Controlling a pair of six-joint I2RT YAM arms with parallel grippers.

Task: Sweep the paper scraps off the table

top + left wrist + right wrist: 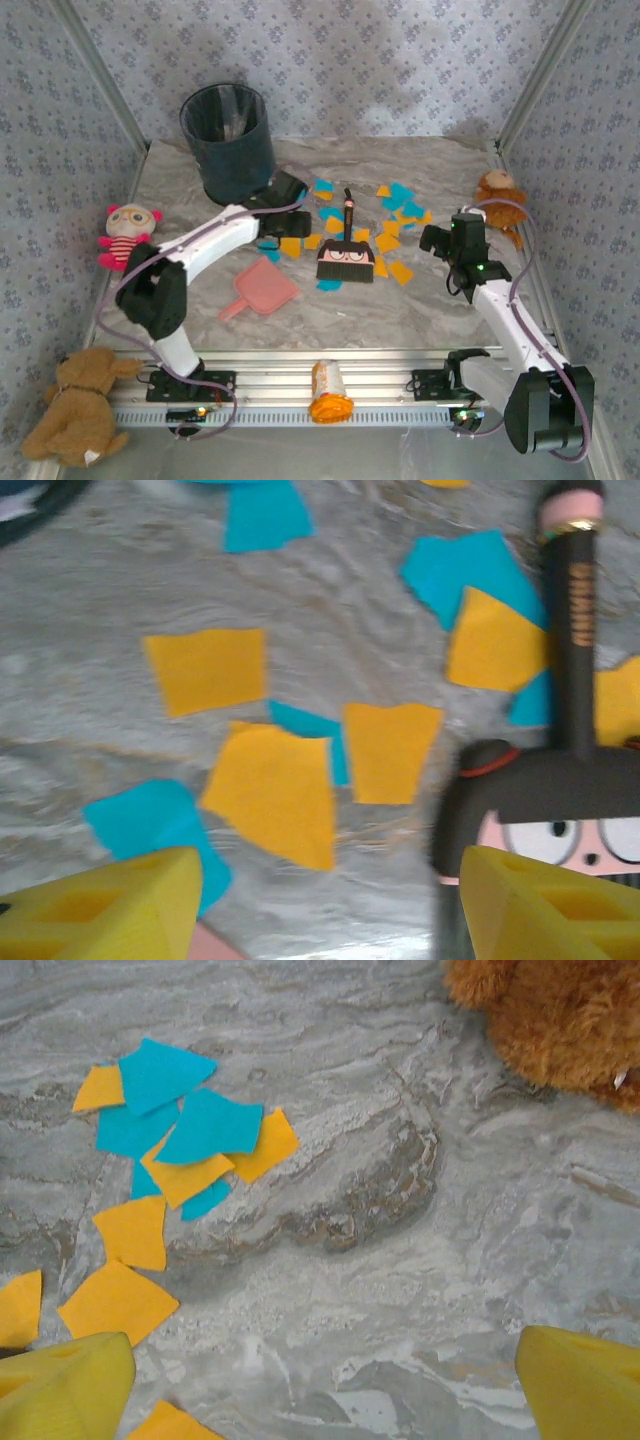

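- Top external: the paper scraps [392,228] lie scattered mid-table [430,310], toward the far edge, around a brush [346,258]. A pink dustpan [262,288] lies left of the brush, nearer the near edge. The left gripper [292,192] hangs at the scraps' left margin, and the right gripper [440,240] at their right margin.
- Left wrist: the left gripper [330,865] has its jaws spread, pinching nothing. Orange and blue paper scraps [270,790] lie flat beneath it, and the brush [560,800] is just beside the right finger.
- Right wrist: the right gripper [322,1360] has its jaws spread wide over bare table [400,1260]. The paper scraps [205,1125] are clustered to the left.
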